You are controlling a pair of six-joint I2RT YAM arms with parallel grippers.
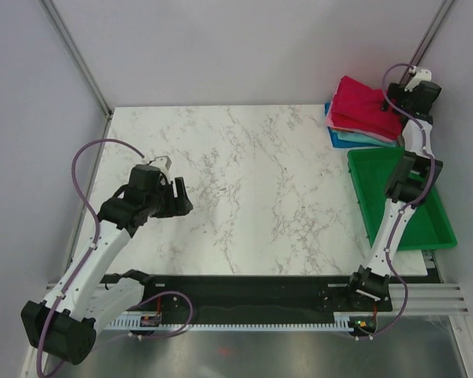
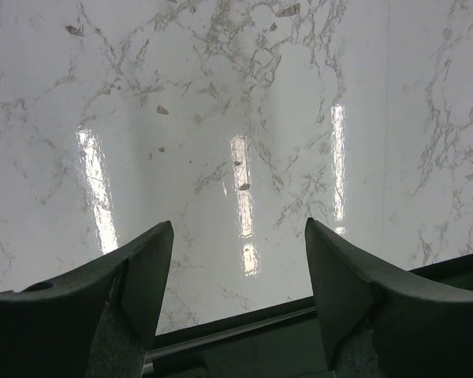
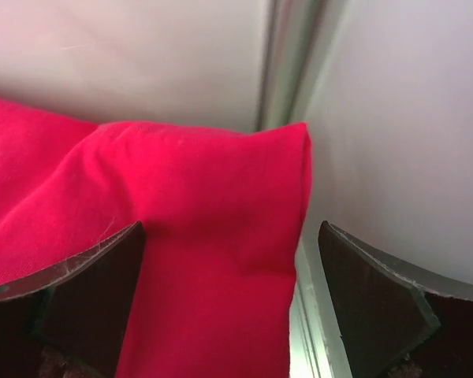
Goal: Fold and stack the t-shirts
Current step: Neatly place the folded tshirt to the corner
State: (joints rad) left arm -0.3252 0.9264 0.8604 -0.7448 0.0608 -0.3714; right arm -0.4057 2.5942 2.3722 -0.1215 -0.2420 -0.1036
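Note:
A folded crimson red t-shirt [image 1: 366, 108] lies on top of a stack at the table's far right corner, with a pink edge [image 1: 332, 120] and teal and blue t-shirts [image 1: 355, 138] under it. My right gripper [image 1: 400, 93] is open just above the red shirt's far right corner; the red cloth [image 3: 213, 260] lies between the spread fingers [image 3: 94, 291], not pinched. My left gripper [image 1: 183, 197] is open and empty over bare marble at the left; its fingers [image 2: 142, 276] show only the tabletop between them.
A green plastic tray [image 1: 386, 169] stands on the right side of the table, just in front of the stack, under the right arm. The white walls and a metal corner post [image 3: 288, 63] stand close behind the stack. The marble tabletop [image 1: 252, 173] spans the middle.

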